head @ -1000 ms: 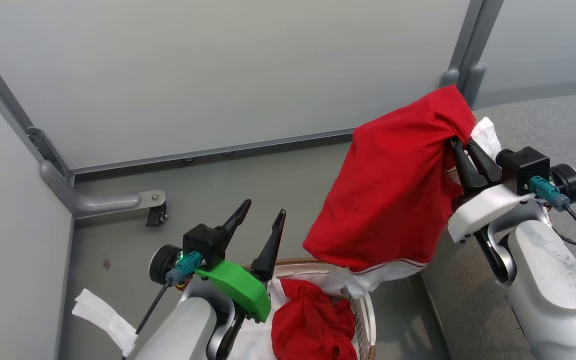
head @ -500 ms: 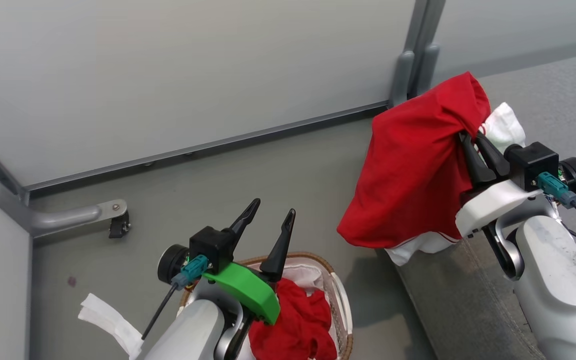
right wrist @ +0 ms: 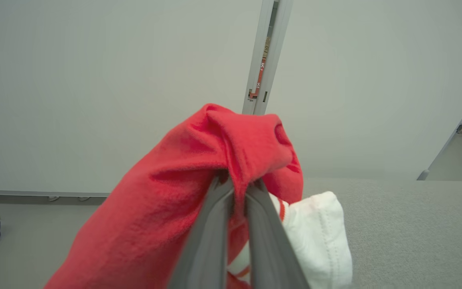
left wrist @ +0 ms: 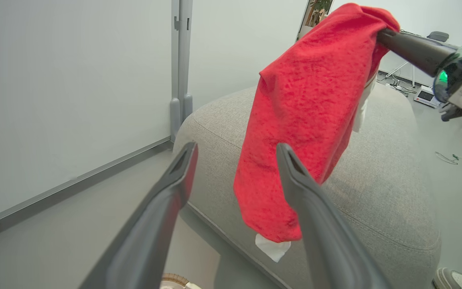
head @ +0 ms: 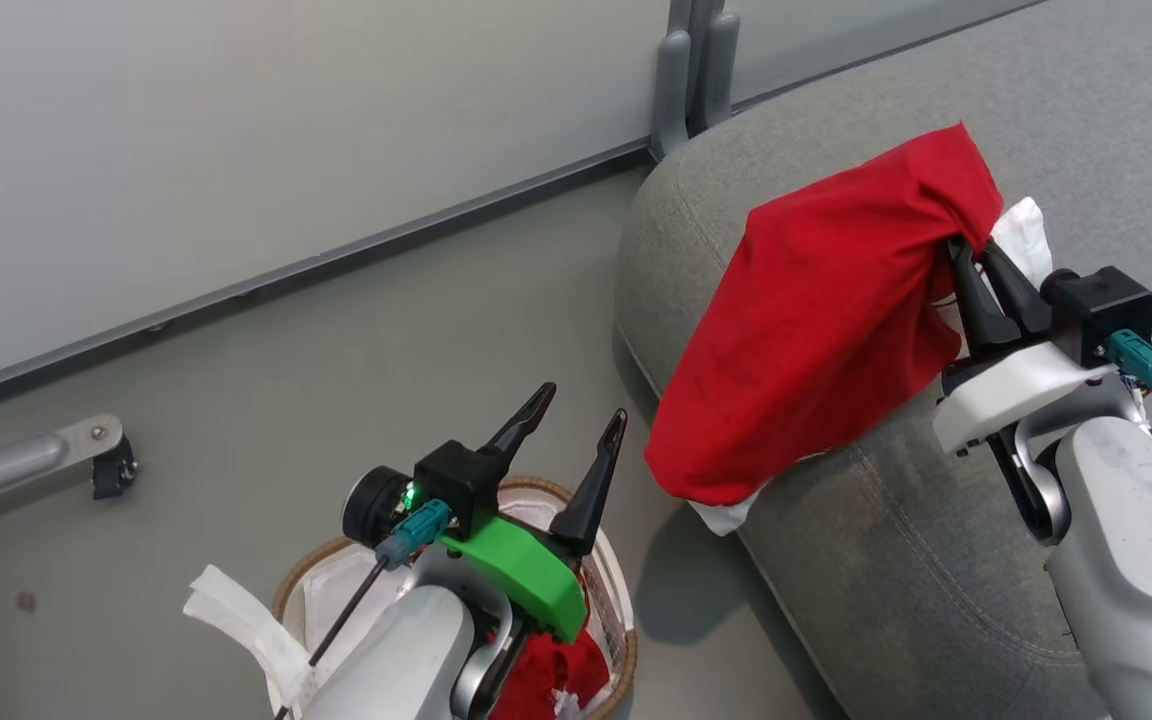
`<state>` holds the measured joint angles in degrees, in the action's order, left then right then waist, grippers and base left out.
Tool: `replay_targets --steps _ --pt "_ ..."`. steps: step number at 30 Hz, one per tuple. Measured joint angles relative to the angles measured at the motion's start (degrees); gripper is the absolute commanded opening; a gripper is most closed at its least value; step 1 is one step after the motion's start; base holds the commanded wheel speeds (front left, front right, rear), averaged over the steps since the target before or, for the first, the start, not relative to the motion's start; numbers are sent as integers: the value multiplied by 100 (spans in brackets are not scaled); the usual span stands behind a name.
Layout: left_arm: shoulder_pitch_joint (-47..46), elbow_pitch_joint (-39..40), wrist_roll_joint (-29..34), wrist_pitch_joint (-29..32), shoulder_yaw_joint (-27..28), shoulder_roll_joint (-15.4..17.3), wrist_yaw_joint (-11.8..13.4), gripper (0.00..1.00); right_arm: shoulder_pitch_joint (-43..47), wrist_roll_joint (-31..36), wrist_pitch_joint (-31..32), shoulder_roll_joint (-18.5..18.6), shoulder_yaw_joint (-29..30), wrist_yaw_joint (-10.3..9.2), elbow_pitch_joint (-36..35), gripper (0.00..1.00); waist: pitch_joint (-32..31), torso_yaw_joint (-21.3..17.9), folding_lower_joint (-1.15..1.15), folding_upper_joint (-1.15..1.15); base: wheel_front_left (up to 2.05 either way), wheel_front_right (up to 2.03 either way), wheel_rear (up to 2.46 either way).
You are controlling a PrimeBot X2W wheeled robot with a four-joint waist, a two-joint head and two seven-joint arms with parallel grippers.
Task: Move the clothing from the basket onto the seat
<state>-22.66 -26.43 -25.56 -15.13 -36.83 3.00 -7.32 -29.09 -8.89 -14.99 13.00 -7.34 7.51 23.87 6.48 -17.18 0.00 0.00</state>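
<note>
Clothing [head: 546, 675] of bright red is seen crumpled low inside the basket [head: 620, 610], which stands on the floor [head: 336, 370] just off the seat's rounded corner. The basket's white lattice wall and brown woven rim are partly hidden by the left arm, and a white liner [head: 236, 620] is draped over the rim on the side away from the seat [head: 886, 560]. The left gripper [head: 584, 402] is held above the basket, beside the seat, with its two dark fingers spread wide apart and nothing between them.

Farther on, a second red garment [head: 816, 310] is pinched at its top fold by the right gripper [head: 971, 260], whose fingers are pressed together on the fabric. The garment is hung as a broad, soft, matte red sheet over the seat's near edge. A white panel [head: 1021, 235] with thin red-and-white stripe trim is bunched beside the fingers, and a small white corner [head: 726, 515] is shown below the red hem. Whether the hem is touching the seat cannot be told.

The seat is upholstered in grey fabric with a stitched seam along its edge. Beyond the seat, pale wall panels [head: 236, 130] are joined by a grey post [head: 691, 70].
</note>
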Motion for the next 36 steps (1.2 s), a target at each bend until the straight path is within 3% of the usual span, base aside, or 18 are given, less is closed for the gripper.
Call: replay_targets --steps 9,11,12,15,23,35,36 --pt "-372 51 79 0 -98 60 -7 100 -695 110 0 172 506 0 -181 0 594 25 0 0 0 0 0" --pt "-482 90 102 0 -114 89 -8 100 -1035 111 0 327 687 0 -187 0 760 84 0 0 0 0 0" --pt "-682 171 133 0 -188 107 -8 100 -1713 111 -1 709 1023 1 -101 0 1088 227 0 0 0 0 0" --pt "-877 247 163 0 -235 120 -8 100 -2226 127 0 1025 1292 1 130 0 1393 359 0 0 0 0 0" --pt "-1376 457 288 1 -389 125 -8 100 -2876 134 -1 1564 1681 1 1058 0 2269 682 1 0 0 0 0" --pt "-1547 566 459 0 -341 130 -8 100 -2644 375 -1 1204 2065 1 2003 0 3443 1075 1 0 0 0 0" --pt "-1545 564 461 0 -333 131 -8 100 -2622 402 -1 1181 2064 1 2016 5 3488 1096 2 0 0 0 0"
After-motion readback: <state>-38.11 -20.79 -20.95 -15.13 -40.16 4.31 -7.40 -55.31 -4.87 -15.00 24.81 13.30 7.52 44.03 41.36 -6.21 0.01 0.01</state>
